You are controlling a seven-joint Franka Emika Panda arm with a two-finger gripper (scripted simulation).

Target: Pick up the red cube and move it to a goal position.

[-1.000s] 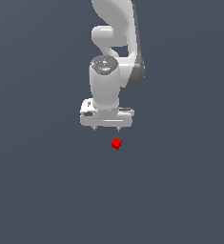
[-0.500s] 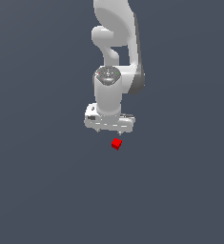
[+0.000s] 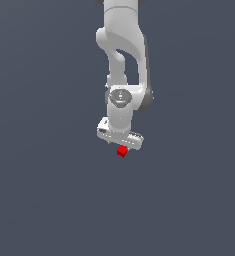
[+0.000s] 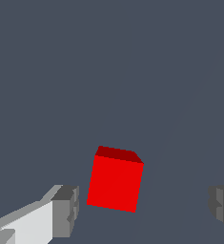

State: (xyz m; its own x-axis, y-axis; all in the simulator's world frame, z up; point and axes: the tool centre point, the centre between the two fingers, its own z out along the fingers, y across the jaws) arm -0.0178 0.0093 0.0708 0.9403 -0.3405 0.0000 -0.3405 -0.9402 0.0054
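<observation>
White claw lowered over the small matte bright red cube

The claw (image 4: 144,209) is spread wide, released; the red cube (image 4: 115,180) is seen between its grey fingertips (image 4: 66,210), untouched.

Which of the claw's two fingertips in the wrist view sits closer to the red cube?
The fingertip joined to the visible white finger body sits closer to the red cube; the other fingertip, at the picture's edge, stands well clear.

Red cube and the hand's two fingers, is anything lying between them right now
Nothing. In the wrist view the red cube sits between the open hand's fingers, with only bare grey floor in the gaps on either side.
</observation>
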